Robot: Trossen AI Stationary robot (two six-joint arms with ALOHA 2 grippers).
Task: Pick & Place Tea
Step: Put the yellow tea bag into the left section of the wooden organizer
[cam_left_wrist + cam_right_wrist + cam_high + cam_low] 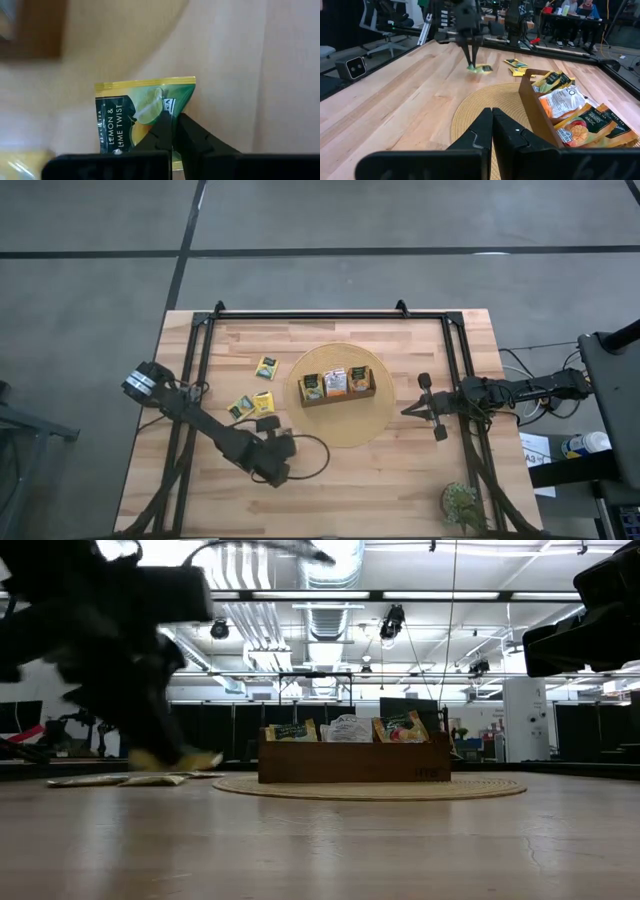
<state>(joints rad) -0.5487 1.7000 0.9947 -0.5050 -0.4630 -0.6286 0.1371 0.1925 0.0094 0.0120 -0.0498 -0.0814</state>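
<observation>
Left gripper (pixel 172 125): fingers pressing together, pinching a lemon-lime packet (pixel 142 112) by its edge, just off the mat's (pixel 385 425) rim.
Right gripper (pixel 492 117): fingers closing on nothing, hovering beside the mat.
Tray (pixel 337 396): sitting on the mat, holding packets.
Loose packets (pixel 266 367): lying on the table (pixel 400 480), near the left gripper.

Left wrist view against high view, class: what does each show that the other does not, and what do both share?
Only the left wrist view shows the packet's print, LEMON & LIME TWIST, and the left claw shut on it. Only the high view shows the whole wooden tray on the round mat and the right claw waiting. Both share the wooden table, the mat, part of the tray and a loose packet.
</observation>
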